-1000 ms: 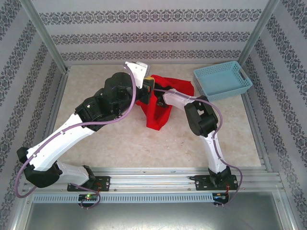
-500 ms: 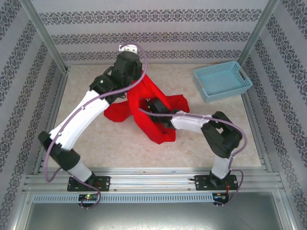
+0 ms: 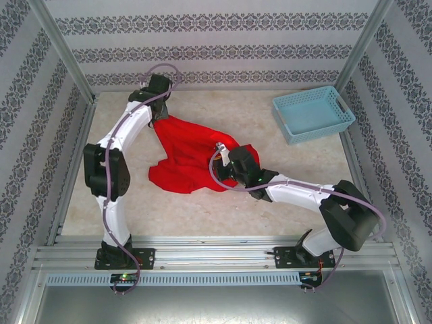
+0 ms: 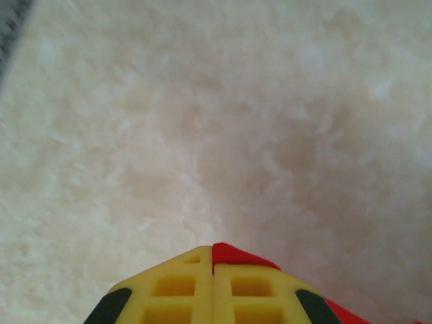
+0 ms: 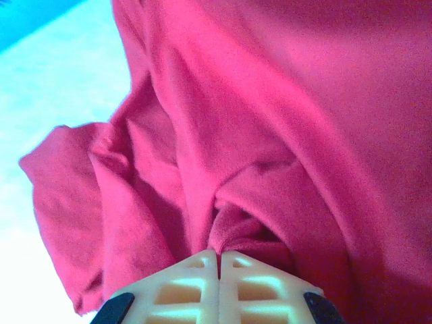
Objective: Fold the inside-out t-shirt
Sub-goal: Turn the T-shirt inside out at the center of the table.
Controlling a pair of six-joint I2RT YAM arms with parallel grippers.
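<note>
The inside-out t-shirt [image 3: 189, 154] is bright red and lies crumpled and partly spread on the table's middle left. My left gripper [image 3: 160, 111] is at the shirt's far left corner, shut on it. In the left wrist view its yellow fingers [image 4: 213, 248] pinch a red edge of the t-shirt [image 4: 237, 257] above bare table. My right gripper [image 3: 228, 167] sits at the shirt's right side, shut on a fold. The right wrist view shows the gripper [image 5: 219, 254] pinching bunched t-shirt fabric [image 5: 243, 135].
A light blue plastic basket [image 3: 312, 113] stands at the far right. Patterned walls and metal posts [image 3: 62, 47] close in the table. The table's metal rail [image 3: 216, 250] runs along the near edge by the arm bases.
My left arm swung out to the far left, dragging the shirt's corner with it. My right gripper shut on the shirt and drew back toward the near right. The shirt now lies lower and wider.
</note>
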